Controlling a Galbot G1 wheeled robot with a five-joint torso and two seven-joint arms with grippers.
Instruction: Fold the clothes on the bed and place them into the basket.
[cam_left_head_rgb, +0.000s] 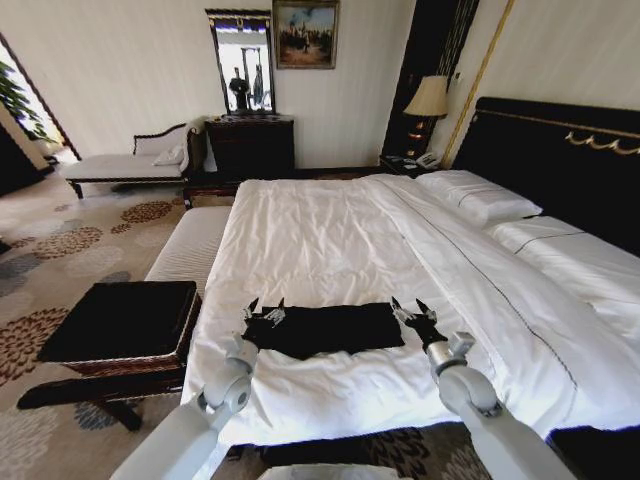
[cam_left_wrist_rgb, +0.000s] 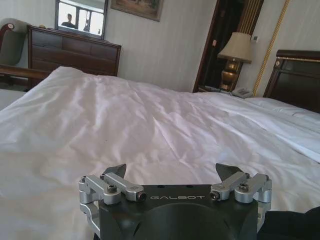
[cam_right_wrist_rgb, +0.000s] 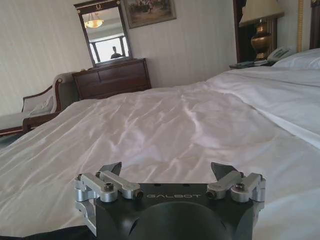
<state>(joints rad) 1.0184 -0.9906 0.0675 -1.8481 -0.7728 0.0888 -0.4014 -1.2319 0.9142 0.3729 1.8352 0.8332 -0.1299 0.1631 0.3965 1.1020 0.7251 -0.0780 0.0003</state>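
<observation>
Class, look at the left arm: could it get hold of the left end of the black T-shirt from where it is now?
Probably yes. The left gripper sits at the T-shirt's left end on the bed, jaws open, with nothing between them. The right gripper is at the opposite end.

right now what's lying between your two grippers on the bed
Head view: the black T-shirt, folded into a strip on the white duvet, spans from left gripper to right gripper.
</observation>
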